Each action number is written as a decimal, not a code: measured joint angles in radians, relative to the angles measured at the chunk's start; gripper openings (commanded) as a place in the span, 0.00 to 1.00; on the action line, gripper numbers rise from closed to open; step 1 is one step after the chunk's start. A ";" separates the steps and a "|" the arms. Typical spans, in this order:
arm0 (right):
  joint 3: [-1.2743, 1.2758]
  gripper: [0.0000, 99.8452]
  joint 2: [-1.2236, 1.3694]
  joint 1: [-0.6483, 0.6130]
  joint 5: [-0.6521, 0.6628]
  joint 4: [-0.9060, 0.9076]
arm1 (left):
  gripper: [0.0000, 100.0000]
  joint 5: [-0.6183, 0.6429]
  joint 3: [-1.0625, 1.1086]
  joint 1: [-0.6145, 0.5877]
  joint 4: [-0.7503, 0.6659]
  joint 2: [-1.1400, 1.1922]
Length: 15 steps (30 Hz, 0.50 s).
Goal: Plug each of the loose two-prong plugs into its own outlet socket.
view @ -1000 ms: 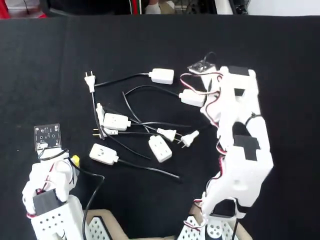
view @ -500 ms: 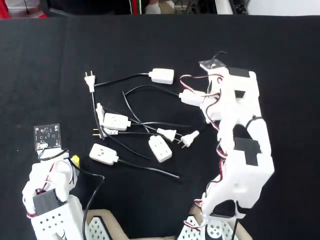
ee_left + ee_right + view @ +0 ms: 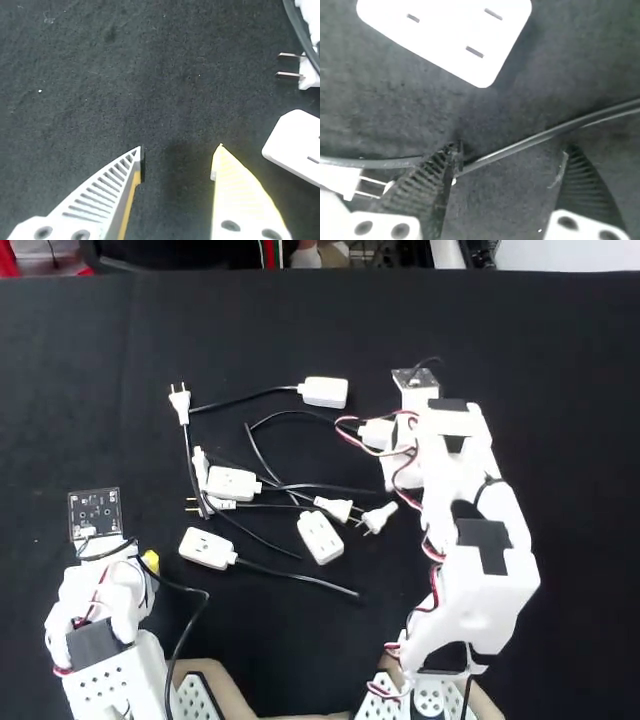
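Note:
Several white outlet sockets and two-prong plugs on black cables lie tangled at the table's middle: sockets (image 3: 323, 391), (image 3: 232, 483), (image 3: 320, 537), (image 3: 205, 548), and plugs (image 3: 180, 400), (image 3: 335, 507), (image 3: 378, 515). My right gripper (image 3: 506, 157) is open just above the cloth, with a black cable (image 3: 545, 134) running between its fingers. A white socket (image 3: 445, 35) lies just beyond them. In the high view the right arm (image 3: 440, 440) covers part of a socket (image 3: 372, 430). My left gripper (image 3: 178, 156) hangs open over bare cloth, with a socket (image 3: 295, 145) and a plug's prongs (image 3: 289, 66) off to one side.
A small square black board (image 3: 95, 512) is mounted on the left arm (image 3: 100, 610) at the front left. Black cloth covers the whole table (image 3: 560, 350), with free room at the back and far right. Cables loop between the sockets.
The right arm has swung left and down over the socket near it, covering more of it. The left arm and the plugs and sockets have not moved.

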 measured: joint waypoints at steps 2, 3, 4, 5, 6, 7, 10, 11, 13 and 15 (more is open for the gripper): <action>-0.002 0.18 0.006 -0.002 0.000 -0.002 | 0.24 0.000 0.000 0.000 0.000 0.000; -0.002 0.13 0.006 0.000 0.000 -0.003 | 0.24 0.000 0.000 0.000 0.000 0.000; -0.002 0.08 0.006 0.002 0.000 -0.003 | 0.24 0.000 0.000 0.000 0.000 0.000; -0.006 0.03 0.006 0.003 0.003 -0.003 | 0.24 0.000 0.000 0.000 0.000 0.000; -0.011 0.01 0.005 0.005 0.011 -0.003 | 0.24 0.000 0.000 0.000 0.000 0.000; -0.014 0.03 0.002 0.006 0.014 -0.003 | 0.24 0.000 0.000 0.000 0.000 0.000; -0.011 0.01 -0.006 0.005 0.020 0.000 | 0.24 0.000 0.003 0.000 0.000 0.000; -0.011 0.01 -0.009 0.005 0.023 0.011 | 0.24 0.000 0.003 0.000 0.000 0.000; -0.020 0.01 -0.023 0.008 0.026 0.038 | 0.24 0.000 0.003 0.000 0.000 0.000; -0.032 0.01 -0.048 0.008 0.051 0.074 | 0.24 0.000 0.003 0.000 0.000 0.000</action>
